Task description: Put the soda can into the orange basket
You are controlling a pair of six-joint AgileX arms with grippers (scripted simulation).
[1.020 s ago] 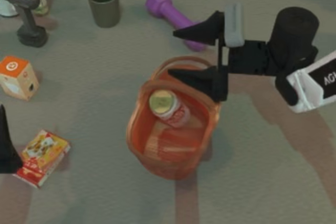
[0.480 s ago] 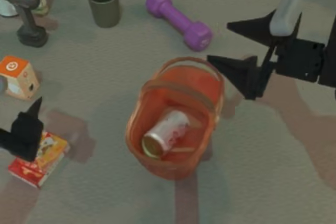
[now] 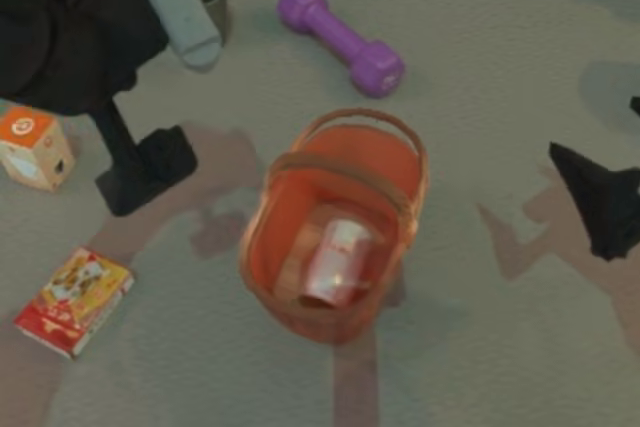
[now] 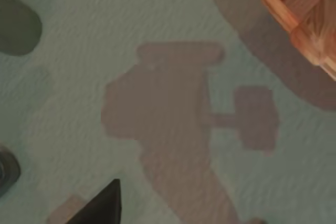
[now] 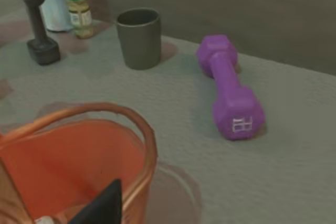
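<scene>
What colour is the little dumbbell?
Purple; the dumbbell shows best in the right wrist view.

Purple dumbbell (image 3: pixel 342 37) lying slantwise on the grey-green table (image 3: pixel 480 347) toward the far edge, right of centre. Dark olive cup (image 5: pixel 138 38) upright, left of the dumbbell and apart from it. Green-capped bottle (image 5: pixel 77 6) beside a white container (image 5: pixel 52 1) at the far left corner, with a grey upright tool (image 5: pixel 32 17) on a dark base just in front. Orange-and-white box (image 3: pixel 33 147) at the left edge. Red-and-yellow flat packet (image 3: pixel 73 300) nearer the front, well apart from the box
</scene>
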